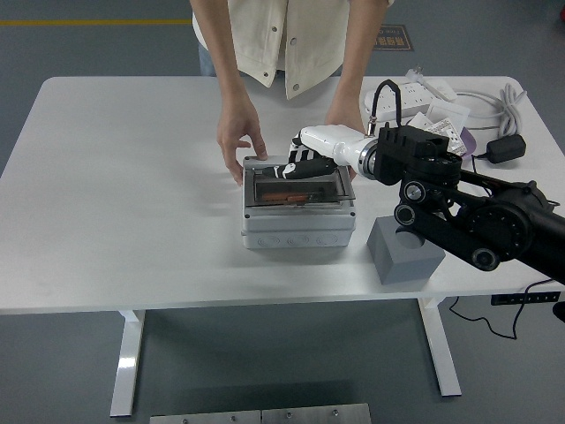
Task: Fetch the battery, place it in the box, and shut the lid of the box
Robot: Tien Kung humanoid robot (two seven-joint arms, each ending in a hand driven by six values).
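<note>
Lying inside the grey box [298, 225], the orange battery [284, 198] is seen through the transparent lid [297, 187], its long axis running left to right along the box. The lid is lowered nearly flat over the opening; whether it is fully latched cannot be told. It lies directly beneath the right hand [301, 168], whose fingers are stretched out flat on the lid's far part, grasping nothing. A downward press is judged to be all that is left, and the right hand is the only robot hand near; the left is not seen. The box is steadied at its far corners by a person's hand [240, 141] on the left and a second hand [346, 119] behind the robot's wrist, both close to the pressing fingers. A grey block [404, 250] stands just right of the box, partly hidden by the arm. Cables and a power strip [415, 92] lie well apart at the table's [115, 194] far right corner.
</note>
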